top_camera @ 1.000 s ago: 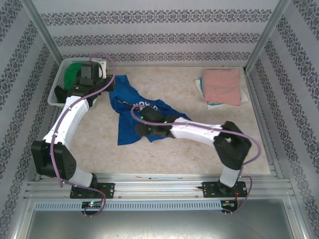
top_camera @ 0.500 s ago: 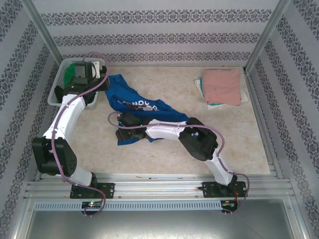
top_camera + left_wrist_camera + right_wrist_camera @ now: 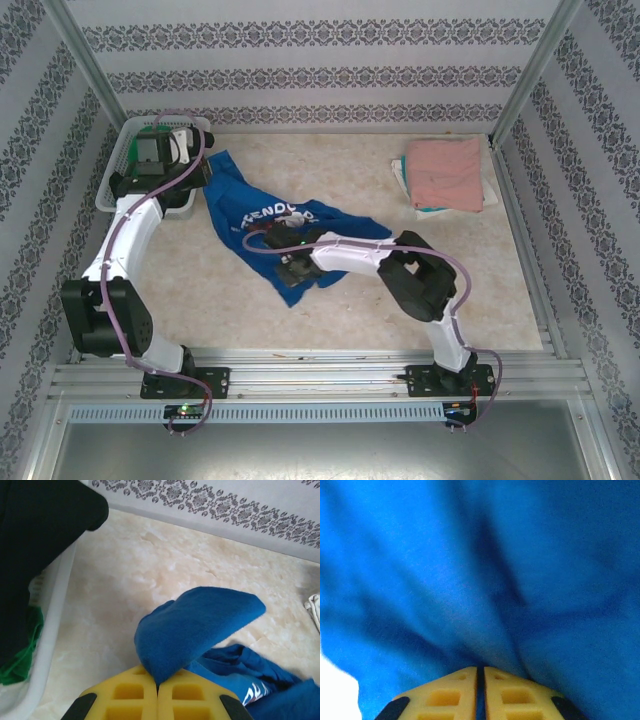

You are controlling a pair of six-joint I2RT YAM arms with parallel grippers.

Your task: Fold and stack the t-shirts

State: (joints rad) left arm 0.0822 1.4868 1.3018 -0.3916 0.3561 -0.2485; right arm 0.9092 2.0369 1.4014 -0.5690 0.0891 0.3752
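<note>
A royal-blue t-shirt (image 3: 300,222) with white chest lettering lies crumpled and stretched across the middle of the table. My left gripper (image 3: 196,160) is shut on its upper left corner next to the basket; the pinched blue fold (image 3: 195,625) rises from the yellow fingers (image 3: 135,690). My right gripper (image 3: 290,270) is closing on the shirt's lower edge, and blue cloth (image 3: 485,580) covers everything ahead of its yellow fingers (image 3: 505,692). A folded salmon-pink t-shirt (image 3: 446,172) lies at the back right on other folded cloth. Black (image 3: 40,540) and green (image 3: 20,655) shirts sit in the basket.
The white slatted basket (image 3: 115,180) stands at the back left against the wall, its rim (image 3: 55,630) close to my left gripper. Patterned walls and metal posts enclose the table. Bare marble tabletop (image 3: 440,290) spreads at the front right.
My right gripper has swung left and then back right and nearer, dragging the shirt's lower part with it. My left gripper has drawn back toward the basket, stretching the cloth.
</note>
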